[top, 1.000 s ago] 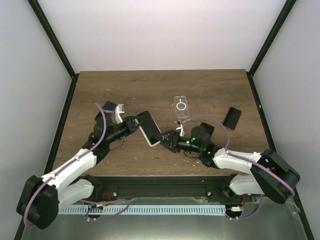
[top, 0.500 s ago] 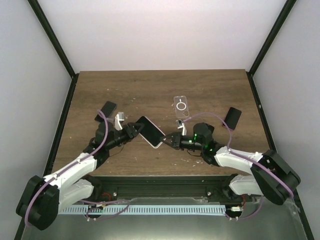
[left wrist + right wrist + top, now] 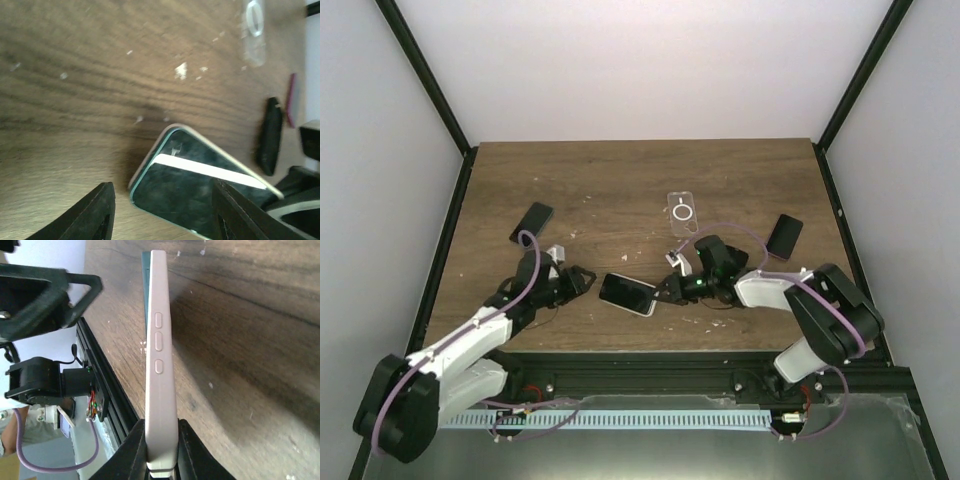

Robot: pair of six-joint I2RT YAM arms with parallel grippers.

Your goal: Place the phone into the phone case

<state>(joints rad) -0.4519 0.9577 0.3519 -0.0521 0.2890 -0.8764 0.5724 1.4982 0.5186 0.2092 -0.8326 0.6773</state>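
The phone [image 3: 628, 293] has a dark screen facing up and a pale edge, and sits low over the front middle of the table. My right gripper [image 3: 665, 290] is shut on its right end. In the right wrist view the phone [image 3: 160, 360] shows edge-on with three side buttons, pinched in my right gripper [image 3: 161, 462]. My left gripper [image 3: 584, 279] is open just left of the phone, not touching it. In the left wrist view its fingers [image 3: 100, 215] stand wide around the phone [image 3: 195, 182]. The clear phone case [image 3: 682, 212] lies flat farther back; it also shows as the case [image 3: 252, 30].
A black phone [image 3: 531, 221] lies at the left of the table and another black phone [image 3: 783, 236] at the right. The table's front edge and black rail [image 3: 95, 390] run close beside the held phone. White specks dot the wood.
My left gripper has opened, let go of the phone and drawn back to the left. My right gripper has shut on the phone's right end, and the phone has gone from tilted up to lying low.
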